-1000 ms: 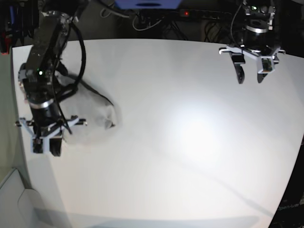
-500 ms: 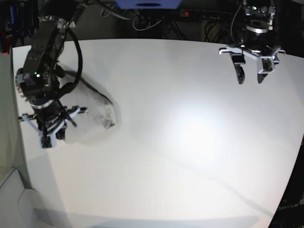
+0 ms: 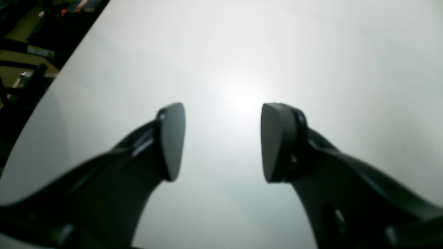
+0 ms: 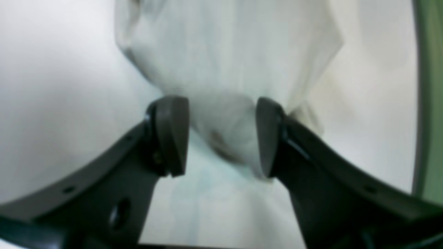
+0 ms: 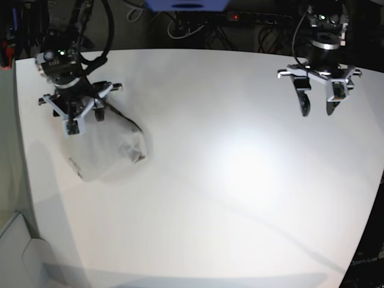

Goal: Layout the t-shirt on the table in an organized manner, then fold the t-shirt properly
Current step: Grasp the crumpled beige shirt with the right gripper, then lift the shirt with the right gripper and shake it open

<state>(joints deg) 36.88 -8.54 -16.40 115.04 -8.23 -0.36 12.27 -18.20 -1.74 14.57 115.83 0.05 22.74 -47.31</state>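
Note:
The t-shirt [image 5: 111,153] lies in a light, crumpled heap on the white table [image 5: 240,180], near its left side. My right gripper [image 5: 84,122] hangs open just behind the heap. In the right wrist view the jaws of the right gripper [image 4: 221,135] stand apart, and a fold of the t-shirt [image 4: 228,52] shows between and beyond them, blurred. My left gripper [image 5: 317,110] hangs open over the far right of the table. In the left wrist view only bare table [image 3: 311,52] shows between the left gripper's [image 3: 221,141] fingers.
Cables and a power strip [image 5: 240,18] run along the dark space behind the table. The table's left edge [image 5: 21,138] is close to the shirt, with a grey-green strip [image 4: 429,103] beyond it. A pale object [image 5: 24,252] sits off the front left corner.
My right gripper has opened and let go of the shirt, then moved toward the back of the table. The shirt's near end now lies on the table. The left arm has barely moved.

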